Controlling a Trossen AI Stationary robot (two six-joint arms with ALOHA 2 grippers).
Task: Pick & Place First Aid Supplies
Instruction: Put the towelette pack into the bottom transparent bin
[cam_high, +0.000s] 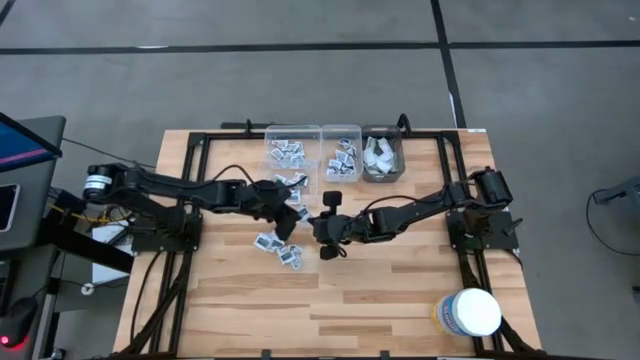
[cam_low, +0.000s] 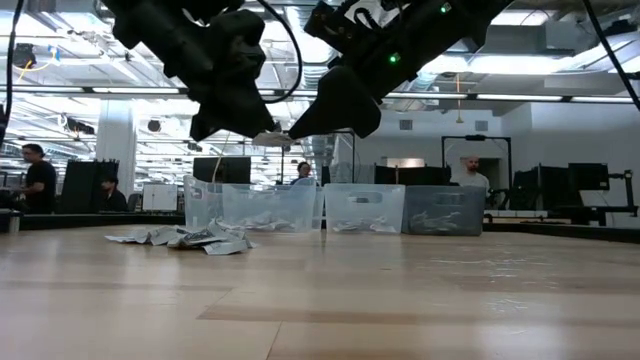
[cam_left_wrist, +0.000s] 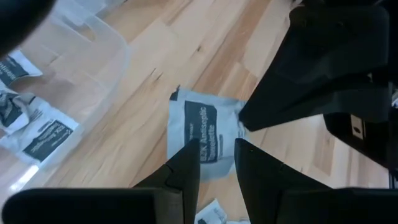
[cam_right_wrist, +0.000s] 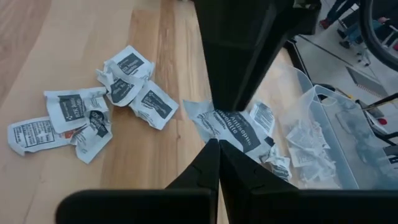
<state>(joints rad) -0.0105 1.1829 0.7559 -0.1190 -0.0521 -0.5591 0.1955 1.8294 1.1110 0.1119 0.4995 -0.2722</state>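
Note:
One small white-grey packet (cam_left_wrist: 202, 127) with dark print hangs in the air between my two grippers, above the middle of the table (cam_high: 302, 214). My left gripper (cam_left_wrist: 214, 158) comes from the table's left and is part open around one end. My right gripper (cam_right_wrist: 218, 149) comes from the right and is shut on the opposite edge. In the low view the packet (cam_low: 275, 135) sits high above the wood between both tips. More packets lie loose in a pile (cam_high: 280, 245) below, flat on the table. My left gripper has the packet's end (cam_left_wrist: 214, 146) between its two fingers, which stand part open with the packet not filling the gap. It reaches in slanting down from the table's left. The packet is lifted clear of the table. My right gripper pinches the packet's edge (cam_right_wrist: 225, 138) between its two shut fingers, at their free ends. It reaches in from the table's right, slanting down. The packet spreads out beyond the fingers, crumpled, clear of the table.
Two clear bins (cam_high: 293, 150) and a grey one stand in a row at the far edge, each holding packets or wrappers. A white round tub (cam_high: 470, 312) stands at the near right corner. Scattered packets (cam_right_wrist: 93, 112) lie left of centre. People stand in the room behind (cam_low: 470, 175).

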